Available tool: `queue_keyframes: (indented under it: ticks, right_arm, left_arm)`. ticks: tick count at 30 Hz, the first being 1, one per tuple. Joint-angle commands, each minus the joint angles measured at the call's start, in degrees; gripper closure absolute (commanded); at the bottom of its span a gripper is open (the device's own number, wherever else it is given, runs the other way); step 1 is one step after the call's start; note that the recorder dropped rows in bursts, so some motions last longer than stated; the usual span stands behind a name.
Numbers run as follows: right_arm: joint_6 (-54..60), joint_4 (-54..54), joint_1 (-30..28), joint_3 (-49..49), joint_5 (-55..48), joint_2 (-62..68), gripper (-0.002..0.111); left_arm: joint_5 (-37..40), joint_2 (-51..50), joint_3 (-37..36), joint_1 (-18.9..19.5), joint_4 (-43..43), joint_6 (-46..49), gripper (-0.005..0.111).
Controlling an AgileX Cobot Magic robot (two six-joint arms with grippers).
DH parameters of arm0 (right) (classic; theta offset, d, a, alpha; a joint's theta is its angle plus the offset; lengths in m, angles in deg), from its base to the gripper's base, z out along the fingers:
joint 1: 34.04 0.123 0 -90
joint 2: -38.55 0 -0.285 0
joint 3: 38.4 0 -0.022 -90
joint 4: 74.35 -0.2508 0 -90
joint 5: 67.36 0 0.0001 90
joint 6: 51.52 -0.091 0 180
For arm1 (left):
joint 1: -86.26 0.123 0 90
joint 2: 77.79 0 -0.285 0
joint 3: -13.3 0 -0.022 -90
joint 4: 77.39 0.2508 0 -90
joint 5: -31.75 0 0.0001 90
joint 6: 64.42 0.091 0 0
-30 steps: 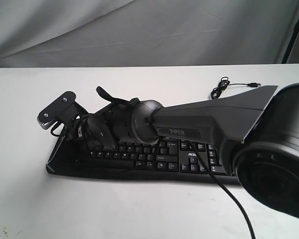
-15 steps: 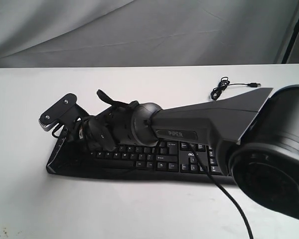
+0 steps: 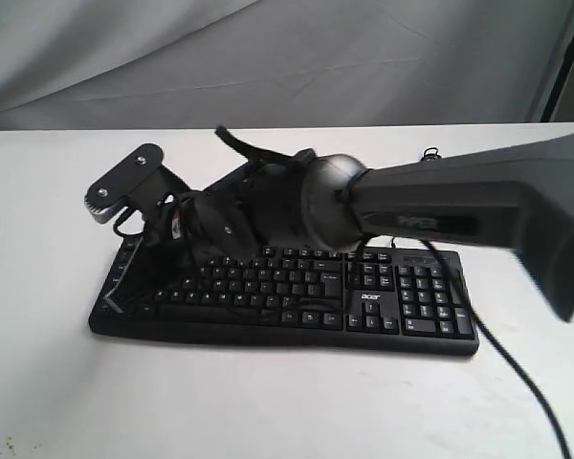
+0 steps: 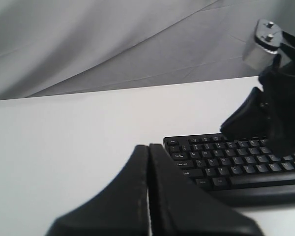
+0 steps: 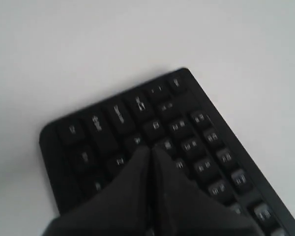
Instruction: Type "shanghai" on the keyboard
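The black keyboard point(image 3: 383, 306) lies across the white table, its acer logo near the number pad. My right arm reaches across it from the right. The right gripper point(image 3: 151, 273) hangs over the keyboard's left end, dark against the keys. In the blurred right wrist view its fingers are pressed together, and the gripper point(image 5: 150, 150) points down at keys near the corner of the keyboard point(image 5: 201, 142). My left gripper point(image 4: 148, 146) is shut and empty over bare table, short of the keyboard point(image 4: 226, 162). It does not show in the exterior view.
A grey cloth backdrop point(image 3: 268, 57) hangs behind the table. A bit of the coiled USB cable point(image 3: 428, 151) peeks out behind the right arm. The arm's own black cable point(image 3: 517, 373) trails over the table at front right. The right wrist camera mount point(image 3: 124, 182) sticks out leftward.
The right arm has lifted and swung, uncovering the number pad and more keys. Its wrist and camera mount moved up and a little to the right. The keyboard stayed put.
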Motion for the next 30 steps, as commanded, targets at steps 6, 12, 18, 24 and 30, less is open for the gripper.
queue_keyframes:
  ticks: [6, 12, 18, 24, 30]
  right_arm:
    - [-2.1, 0.0, -2.2, 15.6, 6.5, -8.1, 0.108]
    - [-2.1, -0.9, -3.3, 15.8, 8.1, -5.8, 0.108]
    - [-2.1, -0.9, -4.3, 15.8, 7.2, -5.5, 0.108]
    - [-2.1, -0.9, -4.3, 15.8, 7.0, -4.1, 0.108]
    - [-2.1, -0.9, -4.3, 15.8, 7.9, -2.8, 0.108]
  left_arm:
    - [-0.2, 0.2, -0.2, -0.2, 0.0, -0.2, 0.107]
    - [-0.2, 0.2, -0.2, -0.2, 0.0, -0.2, 0.107]
    - [-0.2, 0.2, -0.2, -0.2, 0.0, -0.2, 0.107]
    - [-0.2, 0.2, -0.2, -0.2, 0.0, -0.2, 0.107]
    - [-0.2, 0.2, -0.2, -0.2, 0.0, -0.2, 0.107]
